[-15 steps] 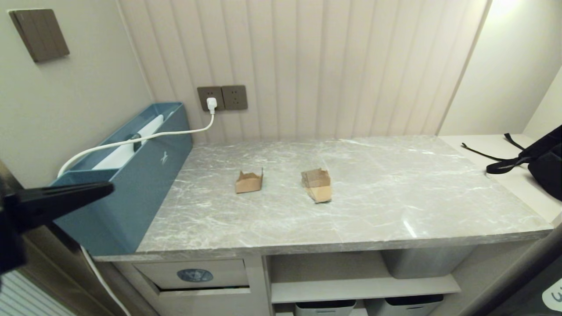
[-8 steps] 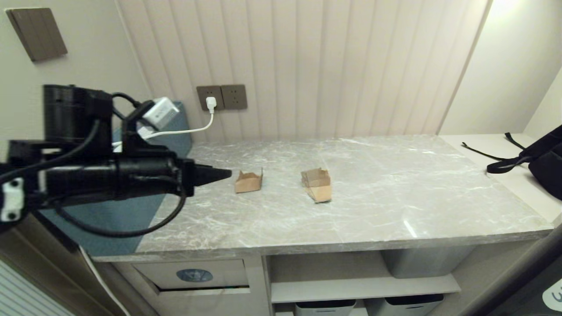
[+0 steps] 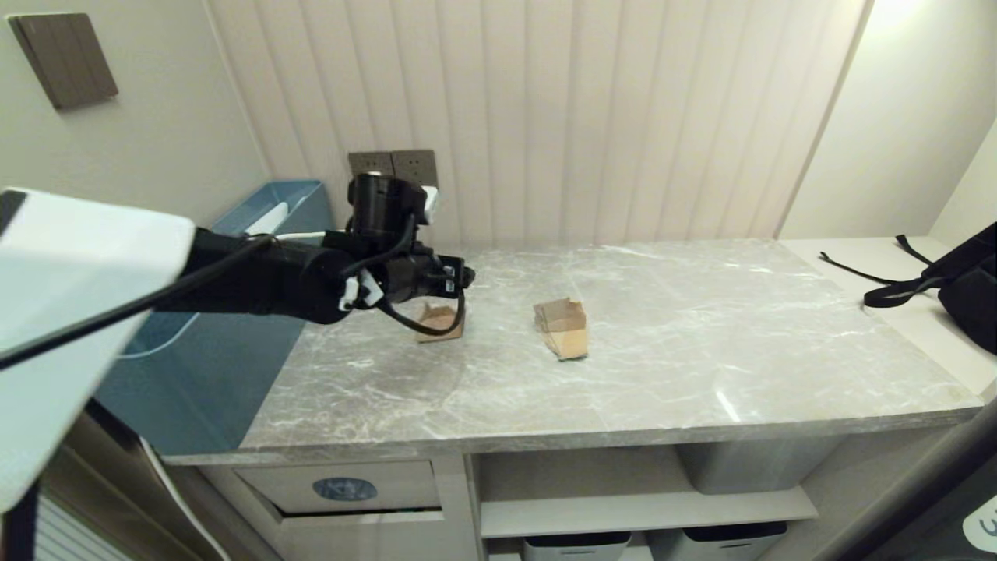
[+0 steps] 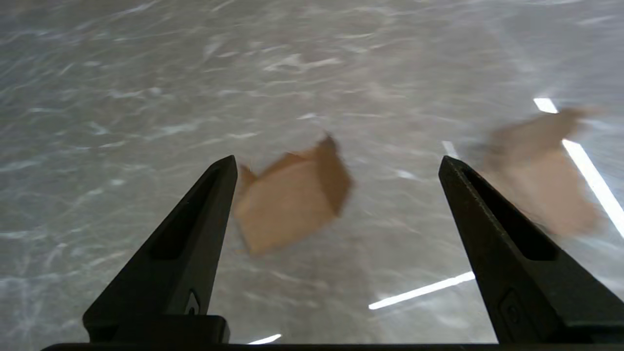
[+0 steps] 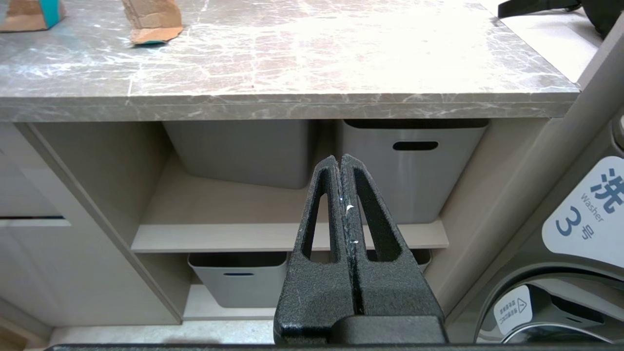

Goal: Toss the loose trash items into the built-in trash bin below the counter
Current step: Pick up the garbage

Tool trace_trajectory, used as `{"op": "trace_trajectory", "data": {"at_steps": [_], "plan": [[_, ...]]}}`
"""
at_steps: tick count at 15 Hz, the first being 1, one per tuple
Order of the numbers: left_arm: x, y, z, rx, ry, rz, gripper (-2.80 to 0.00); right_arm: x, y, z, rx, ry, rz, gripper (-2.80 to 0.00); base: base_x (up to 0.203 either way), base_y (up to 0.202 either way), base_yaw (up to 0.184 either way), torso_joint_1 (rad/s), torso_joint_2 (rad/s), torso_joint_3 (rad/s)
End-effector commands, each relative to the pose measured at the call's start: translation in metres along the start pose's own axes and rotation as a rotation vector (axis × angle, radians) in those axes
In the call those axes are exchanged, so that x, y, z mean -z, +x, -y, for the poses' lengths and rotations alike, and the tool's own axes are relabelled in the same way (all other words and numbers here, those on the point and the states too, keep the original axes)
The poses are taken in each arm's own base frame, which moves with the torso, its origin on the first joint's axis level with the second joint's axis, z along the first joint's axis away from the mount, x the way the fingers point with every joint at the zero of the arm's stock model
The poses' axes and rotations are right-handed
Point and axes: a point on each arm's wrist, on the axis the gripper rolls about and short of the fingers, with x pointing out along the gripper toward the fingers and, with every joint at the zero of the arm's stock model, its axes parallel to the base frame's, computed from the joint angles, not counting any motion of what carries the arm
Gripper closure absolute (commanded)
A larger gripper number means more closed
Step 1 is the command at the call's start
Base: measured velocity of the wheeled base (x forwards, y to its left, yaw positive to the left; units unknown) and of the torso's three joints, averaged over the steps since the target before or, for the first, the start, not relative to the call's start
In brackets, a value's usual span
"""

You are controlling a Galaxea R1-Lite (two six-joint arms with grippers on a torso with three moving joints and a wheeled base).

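Left gripper [image 4: 336, 163] hangs over the left part of the grey marble surface [image 3: 662, 351], pointing down, jaws released and spread wide with nothing between them but air. Directly below, seen through the left wrist view, lies the nearer cardboard scrap [image 4: 292, 200], flat on the stone, closer to one jaw than the other and not touched by either. In the head view the same scrap [image 3: 438, 321] is partly hidden behind the arm's wrist and a loop of black cable. The second cardboard scrap [image 3: 562, 327] sits apart to the right of it, mid-surface, untouched; from the right wrist view a sliver of teal shows at its lower edge. The built-in trash bin [image 3: 347, 488] is in the cabinet front under the surface's left end, its flap carrying the blue oval sticker. A long teal box [image 3: 234, 343] stands against the left wall, with a white cable running into it. Right gripper [image 5: 341, 163] is parked low in front of the open shelves, jaws clenched together on nothing, facing grey storage bins [image 5: 414, 165]. A black bag [image 3: 962, 288] rests on the white top at far right.
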Motion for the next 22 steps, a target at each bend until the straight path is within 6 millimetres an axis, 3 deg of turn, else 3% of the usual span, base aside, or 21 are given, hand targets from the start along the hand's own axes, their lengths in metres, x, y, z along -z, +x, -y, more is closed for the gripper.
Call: {"op": "trace_trajectory", "data": {"at_steps": [1, 5, 22], "plan": [[0.028, 0.036, 0.007, -0.073, 0.020, -0.061, -2.80, 0.000, 0.000, 0.000, 0.000, 0.000, 0.002, 0.00, 0.000, 0.000, 0.000, 0.000, 0.00, 0.000], [0.031, 0.054, 0.011, -0.112, 0.023, -0.046, -2.80, 0.000, 0.000, 0.000, 0.000, 0.000, 0.002, 0.00, 0.000, 0.000, 0.000, 0.000, 0.00, 0.000], [0.058, 0.072, 0.011, -0.113, 0.001, -0.111, -2.80, 0.000, 0.000, 0.000, 0.000, 0.000, 0.002, 0.00, 0.000, 0.000, 0.000, 0.000, 0.00, 0.000]]}}
